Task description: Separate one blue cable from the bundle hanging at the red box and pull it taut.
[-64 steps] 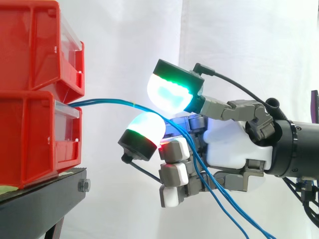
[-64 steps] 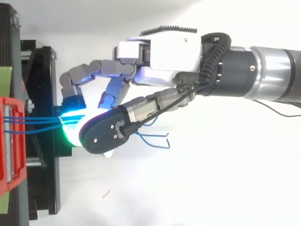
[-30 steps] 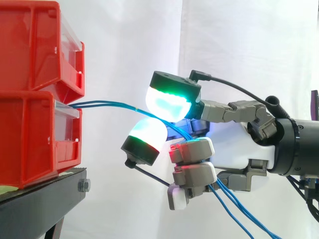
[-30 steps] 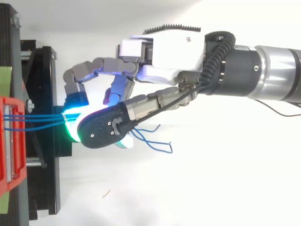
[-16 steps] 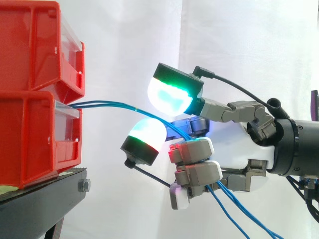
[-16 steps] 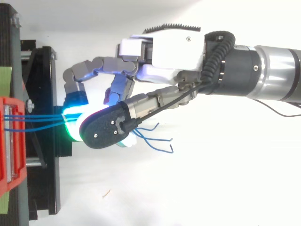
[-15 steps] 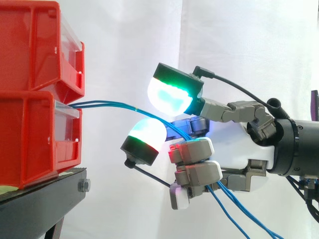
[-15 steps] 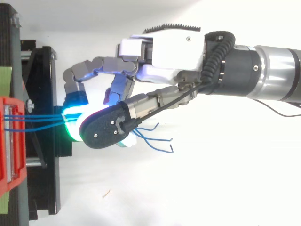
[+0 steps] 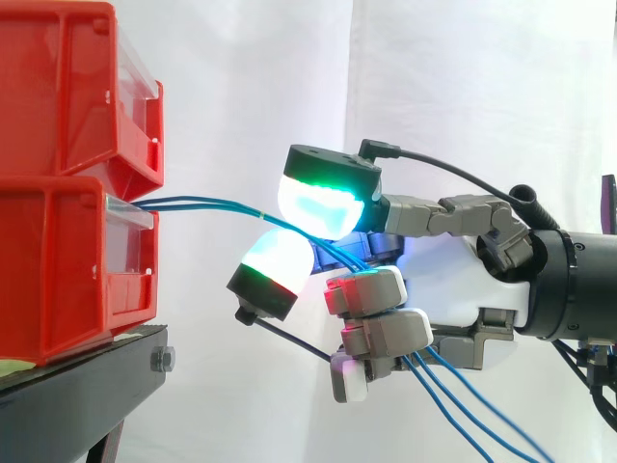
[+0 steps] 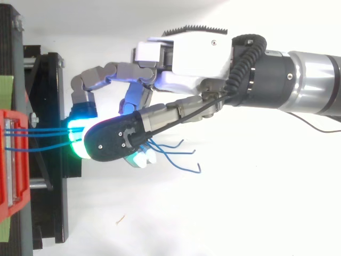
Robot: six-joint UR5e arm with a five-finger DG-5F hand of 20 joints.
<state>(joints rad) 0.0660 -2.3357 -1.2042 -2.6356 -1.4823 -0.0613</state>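
**Think the hand (image 9: pixel 453 289) has too many cables (image 9: pixel 198 203)**

It's curled round the blue cables, glowing pads (image 9: pixel 323 207) pinching them just off the lower red box (image 9: pixel 67 260) at the stand's (image 9: pixel 87 386) edge. Several strands seem to run through the palm, so a pull could tighten all of them, not just one. Loads of open room away from the box.

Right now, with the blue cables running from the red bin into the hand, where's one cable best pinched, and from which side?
Probably on the free span by the red bin, where the blue cables fan apart. In the top view one strand lies clear of the others; come from its outer side. Nearer the hand they bunch.
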